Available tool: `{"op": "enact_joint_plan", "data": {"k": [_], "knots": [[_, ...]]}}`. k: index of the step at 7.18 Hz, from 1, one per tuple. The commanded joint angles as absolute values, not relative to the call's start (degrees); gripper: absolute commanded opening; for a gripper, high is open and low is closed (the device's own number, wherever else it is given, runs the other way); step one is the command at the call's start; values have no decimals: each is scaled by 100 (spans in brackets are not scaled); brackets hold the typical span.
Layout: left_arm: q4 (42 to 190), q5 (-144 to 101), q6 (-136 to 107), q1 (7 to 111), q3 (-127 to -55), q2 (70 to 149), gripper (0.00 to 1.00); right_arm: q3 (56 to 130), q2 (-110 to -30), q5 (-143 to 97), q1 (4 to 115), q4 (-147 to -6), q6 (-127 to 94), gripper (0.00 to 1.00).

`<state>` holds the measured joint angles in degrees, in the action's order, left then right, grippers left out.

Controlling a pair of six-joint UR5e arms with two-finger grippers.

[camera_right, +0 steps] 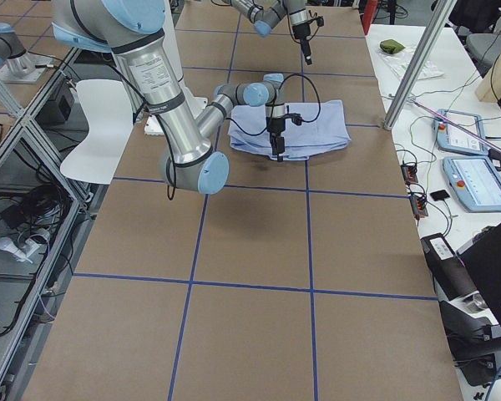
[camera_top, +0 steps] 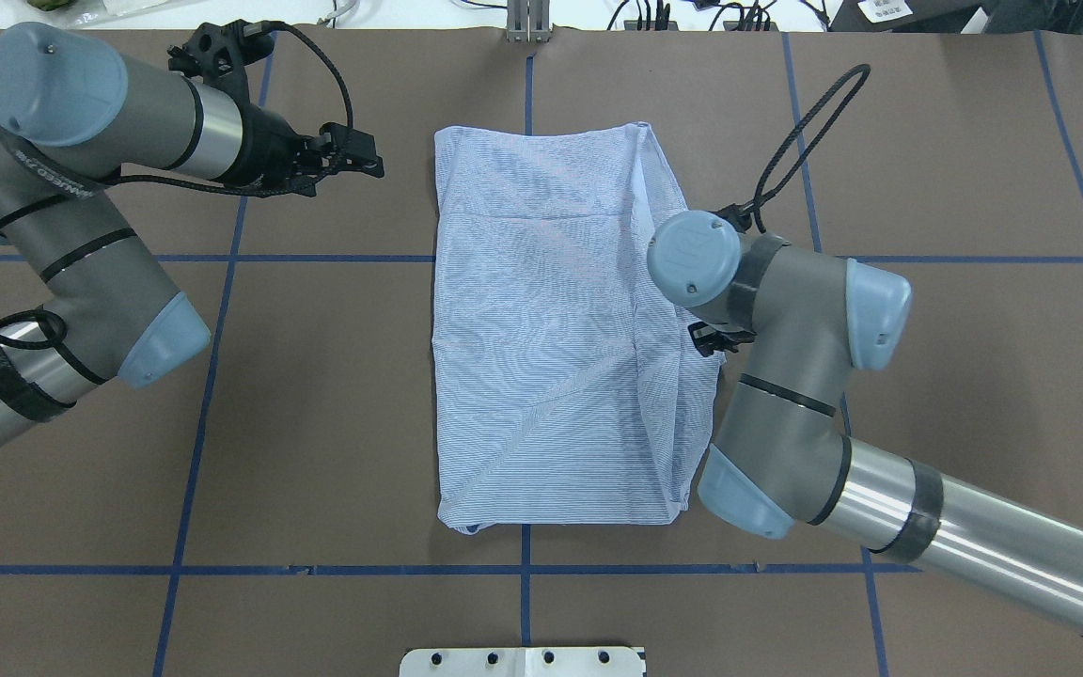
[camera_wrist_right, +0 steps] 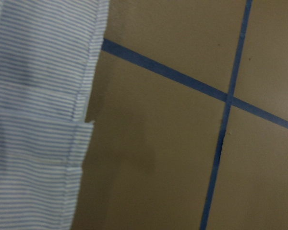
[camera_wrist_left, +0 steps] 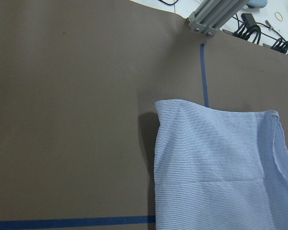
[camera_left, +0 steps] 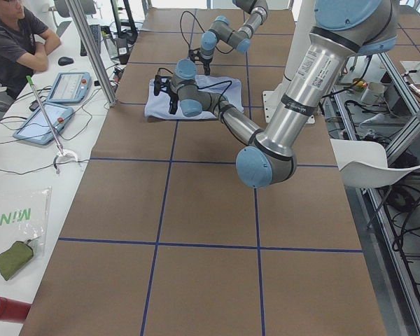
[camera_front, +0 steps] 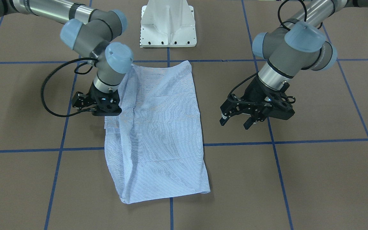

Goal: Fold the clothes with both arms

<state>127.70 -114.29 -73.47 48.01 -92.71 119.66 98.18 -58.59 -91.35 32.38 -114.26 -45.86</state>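
The light blue striped shirt (camera_front: 158, 134) lies folded into a long rectangle in the middle of the brown table (camera_front: 315, 179). It also shows in the overhead view (camera_top: 541, 329) and in both wrist views (camera_wrist_left: 216, 163) (camera_wrist_right: 33, 96). My left gripper (camera_front: 235, 123) is open and empty. It hovers over bare table, well clear of the shirt's side, and shows near the far corner in the overhead view (camera_top: 368, 162). My right gripper (camera_front: 89, 107) points down at the shirt's other long edge. It looks open and holds no cloth. The wrist mostly hides it in the overhead view (camera_top: 711, 338).
The white pedestal base (camera_front: 168, 25) stands at the robot's edge of the table. Blue tape lines (camera_front: 299, 140) grid the surface. A side bench with tablets (camera_left: 45, 122), an aluminium post (camera_left: 91, 49) and a seated person (camera_left: 14, 42) lie beyond the far long edge.
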Motion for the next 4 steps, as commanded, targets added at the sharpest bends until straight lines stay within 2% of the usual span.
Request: {"op": "enact_joint_plan", "data": {"k": [1,4], "knots": [[12736,-11417,-7374,4781,-9299,12041,100,10282,-6039,-9332,3374,-11365,-4491,100],[12735,-11399,-7357,4790,-9299,12041,100,10749,-5986,-9703,3201,-10742,-4588,100]]}}
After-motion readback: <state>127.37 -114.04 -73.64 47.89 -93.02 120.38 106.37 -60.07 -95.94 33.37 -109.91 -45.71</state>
